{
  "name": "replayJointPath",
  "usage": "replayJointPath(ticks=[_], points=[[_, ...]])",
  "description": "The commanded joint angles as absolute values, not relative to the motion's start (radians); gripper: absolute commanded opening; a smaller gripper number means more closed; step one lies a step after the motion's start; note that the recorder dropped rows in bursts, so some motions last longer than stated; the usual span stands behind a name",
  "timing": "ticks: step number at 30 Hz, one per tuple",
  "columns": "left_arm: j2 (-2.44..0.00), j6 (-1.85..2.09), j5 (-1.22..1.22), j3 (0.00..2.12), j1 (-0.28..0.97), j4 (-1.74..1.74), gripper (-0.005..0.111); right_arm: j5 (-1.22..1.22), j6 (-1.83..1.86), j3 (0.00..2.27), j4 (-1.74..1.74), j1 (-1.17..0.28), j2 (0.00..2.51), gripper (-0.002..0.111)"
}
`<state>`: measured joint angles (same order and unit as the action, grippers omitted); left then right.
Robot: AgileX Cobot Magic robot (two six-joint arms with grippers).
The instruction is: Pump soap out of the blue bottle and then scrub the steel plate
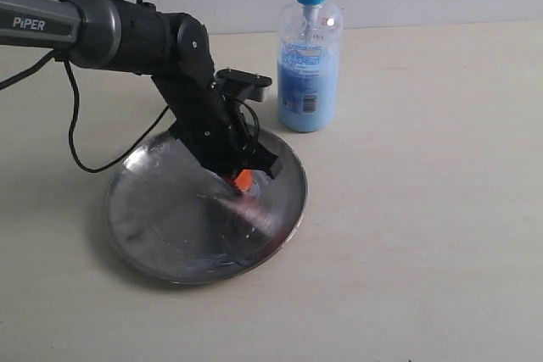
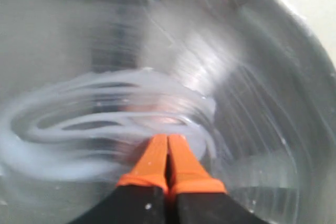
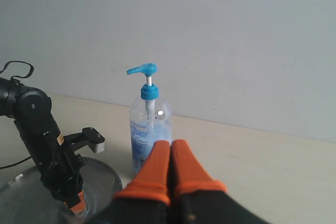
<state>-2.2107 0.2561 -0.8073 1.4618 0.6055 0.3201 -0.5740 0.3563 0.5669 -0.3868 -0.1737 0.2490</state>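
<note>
The fingers of the left gripper are orange, wedge-shaped and matte, mounted on black bases. They are pressed flat against each other with no gap, and nothing shows between them. The fingers of the right gripper have the same shape and colour. They are also clenched together and hold nothing.

The steel plate is round, shallow and mirror-bright, with a low raised rim. It lies on the matte beige table. The left gripper points down into the plate, right of its centre.

The blue bottle is clear plastic with a rounded shoulder, pale blue liquid, a printed label and a bright blue collar. It stands upright just beyond the plate rim.

View differences:
- The left wrist view alone shows the soap clearly, a milky, pale smear drawn in overlapping loops across the plate just ahead of the fingertips. A blurred grey streak lies beyond it; what it is cannot be told.
- The exterior view cuts off the pump head. The right wrist view shows the pump head whole, raised on its stem.
- The right gripper appears only in its own wrist view, above the table, aimed toward the bottle.
</note>
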Motion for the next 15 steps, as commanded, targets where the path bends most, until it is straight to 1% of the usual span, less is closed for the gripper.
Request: replayJointPath(ticks=[1, 7, 15], points=[[-2.258, 0.278, -0.852, 1.433, 0.629, 0.379, 0.0, -0.572, 0.355, 0.564, -0.388, -0.175, 0.243, 0.0], [-2.216, 0.283, -0.787, 1.433, 0.626, 0.369, 0.0, -0.567, 0.357, 0.564, -0.381, -0.175, 0.243, 0.0], [-2.049, 0.283, -0.667, 1.433, 0.598, 0.35, 0.0, -0.547, 0.359, 0.564, -0.339, -0.175, 0.243, 0.0]])
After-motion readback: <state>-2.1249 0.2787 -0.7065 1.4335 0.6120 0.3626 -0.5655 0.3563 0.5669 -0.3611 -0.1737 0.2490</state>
